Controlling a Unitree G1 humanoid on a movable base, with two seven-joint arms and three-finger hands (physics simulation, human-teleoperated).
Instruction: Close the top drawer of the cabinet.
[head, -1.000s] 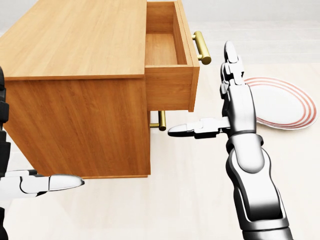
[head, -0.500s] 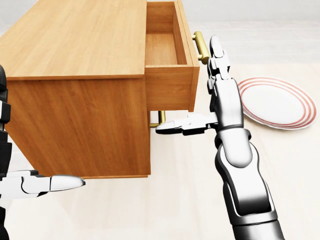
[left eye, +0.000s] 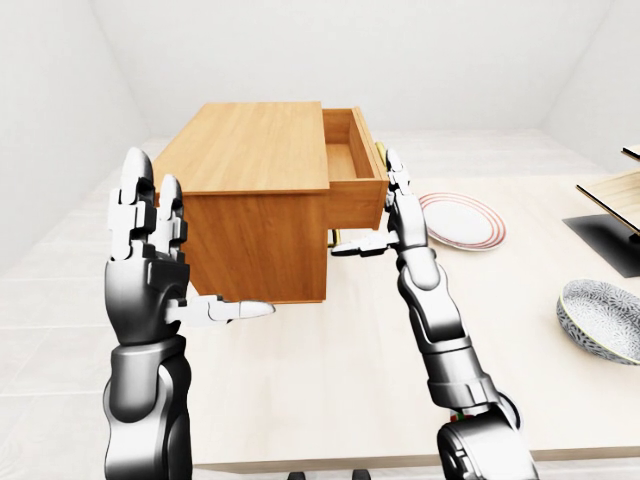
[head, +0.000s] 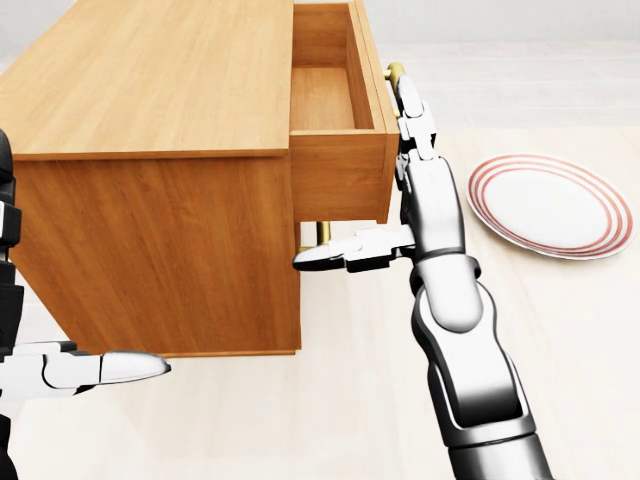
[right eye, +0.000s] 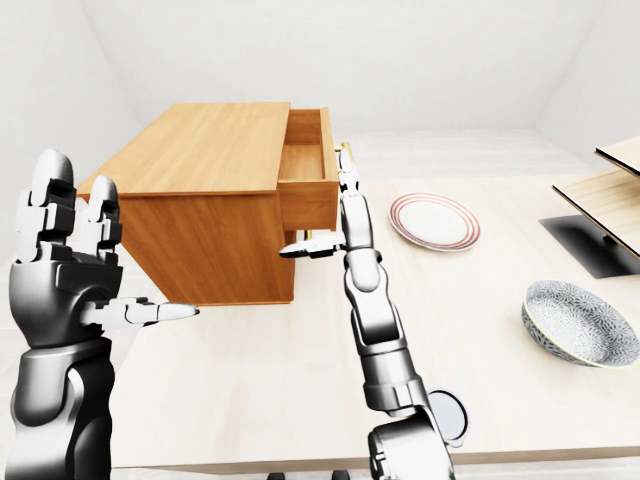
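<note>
A wooden cabinet (head: 150, 90) stands on the pale table, its top drawer (head: 340, 170) pulled out toward the right of the head view and showing an empty inside. The drawer's brass handle (head: 394, 72) peeks out just behind my right fingertips. My right hand (head: 415, 190) is open and held flat along the drawer front, fingers pointing up and thumb (head: 340, 255) reaching left under the drawer. A lower brass handle (head: 323, 233) shows beneath. My left hand (left eye: 165, 270) is open and raised at the left, near the cabinet's side, holding nothing.
A white plate (head: 550, 205) with red rings lies right of the drawer. A patterned bowl (left eye: 605, 320) sits at the far right, with a dark mat (left eye: 610, 240) and wooden shelf beyond it. The table's near edge (left eye: 330, 462) runs along the bottom.
My right hand has slid left from beside the plate up to the drawer front, now covering most of the brass handle. The drawer and my left hand have not visibly moved.
</note>
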